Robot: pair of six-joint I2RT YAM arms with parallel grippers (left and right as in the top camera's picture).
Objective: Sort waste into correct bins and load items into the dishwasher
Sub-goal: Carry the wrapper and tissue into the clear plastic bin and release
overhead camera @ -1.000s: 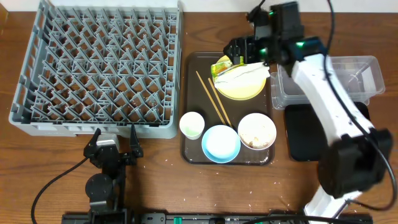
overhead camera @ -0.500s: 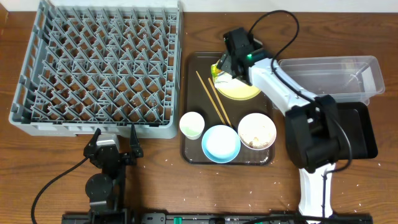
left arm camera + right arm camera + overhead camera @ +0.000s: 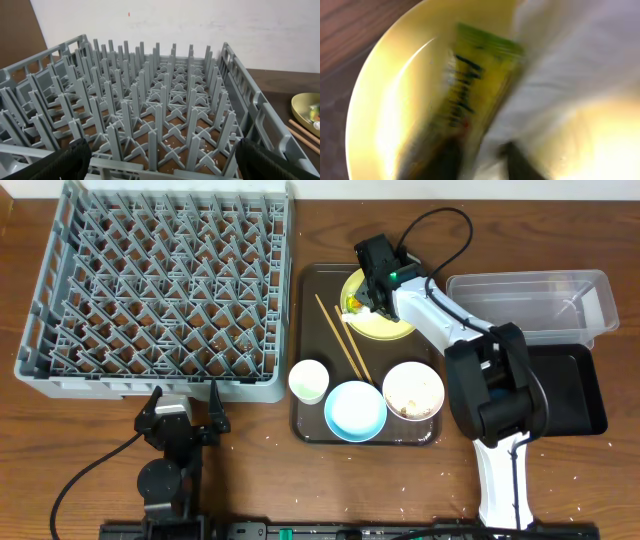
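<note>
My right gripper [image 3: 364,302] is down on the pale yellow plate [image 3: 392,326] at the back of the brown serving tray [image 3: 298,330]. In the blurred right wrist view its dark fingers stand close together [image 3: 480,162], shut on the lower end of the green-and-yellow snack wrapper [image 3: 470,90], right beside the white napkin [image 3: 560,75]. Chopsticks [image 3: 345,340], a white cup [image 3: 308,380], a light blue bowl [image 3: 355,410] and a white bowl with rice scraps [image 3: 413,390] lie on the tray. My left gripper [image 3: 184,394] rests open in front of the grey dish rack [image 3: 160,290].
A clear plastic tub [image 3: 530,300] stands at the back right, with a black tray [image 3: 570,390] in front of it. The right arm's white links stretch from the front edge over the tray's right side. White crumbs dot the wooden table near the front.
The right arm came down from above the plate onto it. Its fingers went from wide apart to pinched together on the wrapper. The left arm stayed still.
</note>
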